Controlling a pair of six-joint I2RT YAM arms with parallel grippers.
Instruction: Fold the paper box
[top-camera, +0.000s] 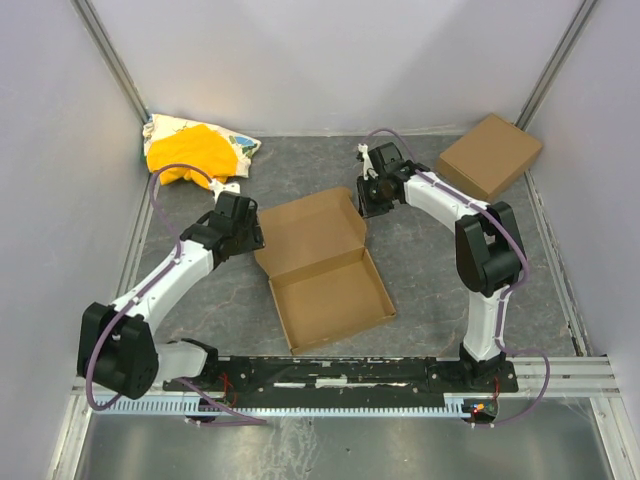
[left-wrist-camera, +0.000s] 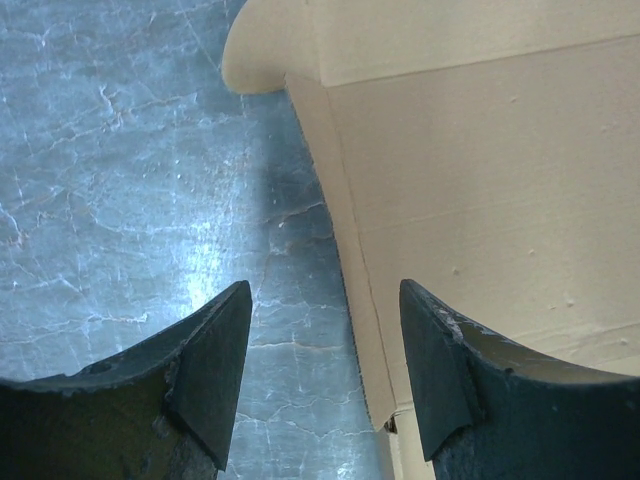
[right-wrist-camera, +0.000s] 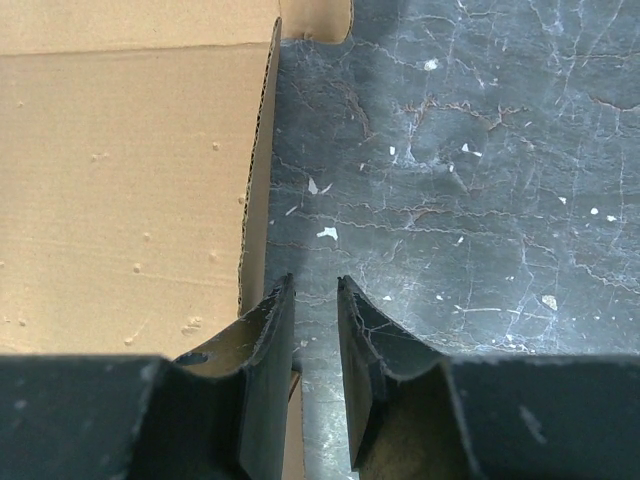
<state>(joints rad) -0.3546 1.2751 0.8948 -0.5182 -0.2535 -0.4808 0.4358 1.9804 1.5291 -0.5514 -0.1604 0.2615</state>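
While the paper box (top-camera: 325, 300) lay in the middle of the table (top-camera: 440, 270), between the two arms, its near half stood as a tray with the walls up. Its lid lay open and nearly flat on the far side. The step in hand appeared to be the lid's side flaps, since each arm stood at one side edge of the lid.

The left gripper (top-camera: 246, 230) was at the lid's left edge with its jaws spread wide. In its wrist view the cardboard's edge ran up between the fingers (left-wrist-camera: 215, 370), one over bare table and the other over the board, with nothing clamped.

The right gripper (top-camera: 368, 198) was at the lid's right edge, jaws drawn to a narrow slit. Only table showed through that slit. The flap's raised corrugated edge stood just beside the inner finger, outside the gap, so the gripper held nothing.

The next move likely called for each flap to be caught or nudged upright along its crease, then the lid swung over the tray and tucked. The right gripper would probably need to widen or shift toward the board first.
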